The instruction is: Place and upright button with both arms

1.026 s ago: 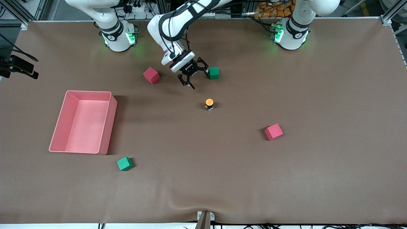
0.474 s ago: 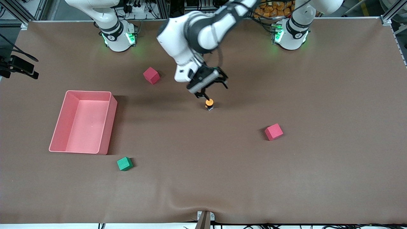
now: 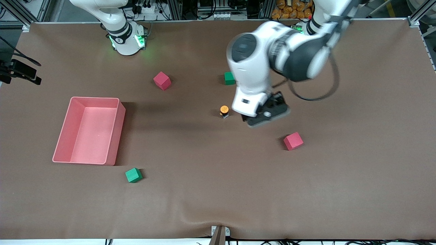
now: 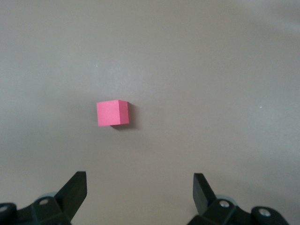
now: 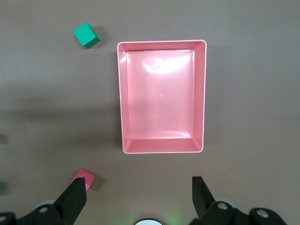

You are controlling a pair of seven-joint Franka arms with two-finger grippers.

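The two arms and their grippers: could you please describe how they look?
Both arms are glossy white with black joint bands and green-lit bases. The left arm trails a black cable loop. The left gripper and right gripper have black, wedge-shaped fingers.

Table (image 3: 340, 190) carries button (image 3: 224, 111) (upright), bin (image 3: 89, 130), cubes (image 3: 293, 141).

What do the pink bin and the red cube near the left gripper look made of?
Pink bin: likely moulded plastic, glossy; its floor shows bright glare. Red cube: probably foam, matte, with flat even faces, no shine. Left gripper is open above it.
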